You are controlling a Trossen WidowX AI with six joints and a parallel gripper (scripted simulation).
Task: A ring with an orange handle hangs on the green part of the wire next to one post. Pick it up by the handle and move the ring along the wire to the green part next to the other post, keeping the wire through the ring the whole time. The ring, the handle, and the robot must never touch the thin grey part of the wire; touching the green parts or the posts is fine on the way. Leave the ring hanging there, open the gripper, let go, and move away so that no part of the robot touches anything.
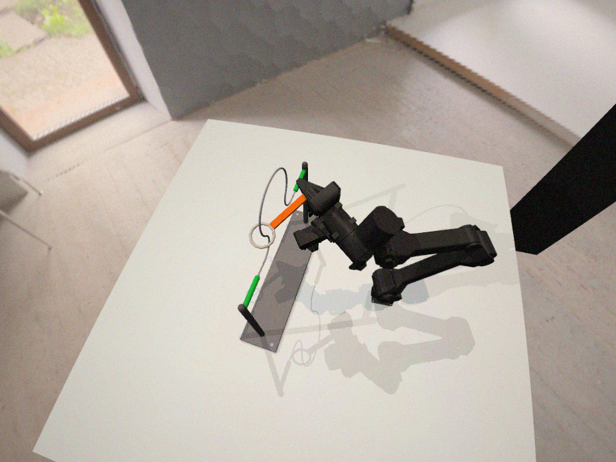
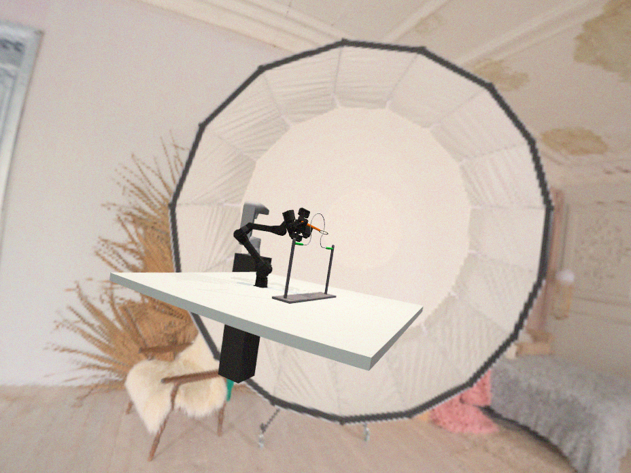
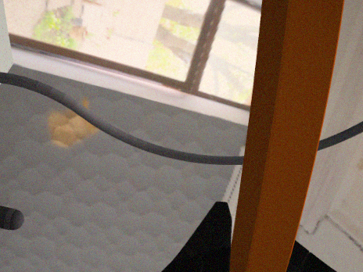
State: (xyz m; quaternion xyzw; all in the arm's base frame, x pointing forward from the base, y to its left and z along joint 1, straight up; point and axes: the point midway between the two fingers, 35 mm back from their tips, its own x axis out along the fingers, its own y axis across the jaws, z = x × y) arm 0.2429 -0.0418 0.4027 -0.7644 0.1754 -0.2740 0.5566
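Note:
My gripper (image 1: 307, 194) (image 2: 304, 227) is shut on the end of the orange handle (image 1: 287, 211) (image 2: 315, 229) (image 3: 282, 137), close to the far post (image 1: 304, 168). The handle slants away from the gripper to the white ring (image 1: 249, 235), which sits around the thin grey wire (image 1: 260, 206) about midway between the posts. I cannot tell if the ring touches the wire. Green parts show by the far post (image 1: 300, 176) and by the near post (image 1: 253, 288). In the wrist view the wire (image 3: 156, 148) runs behind the handle.
The two posts stand on a dark grey base plate (image 1: 283, 298) (image 2: 305, 297) on the white table (image 1: 149, 372) (image 2: 356, 325). The near post (image 1: 251, 320) stands upright. The arm's base (image 1: 385, 291) stands to the right of the plate.

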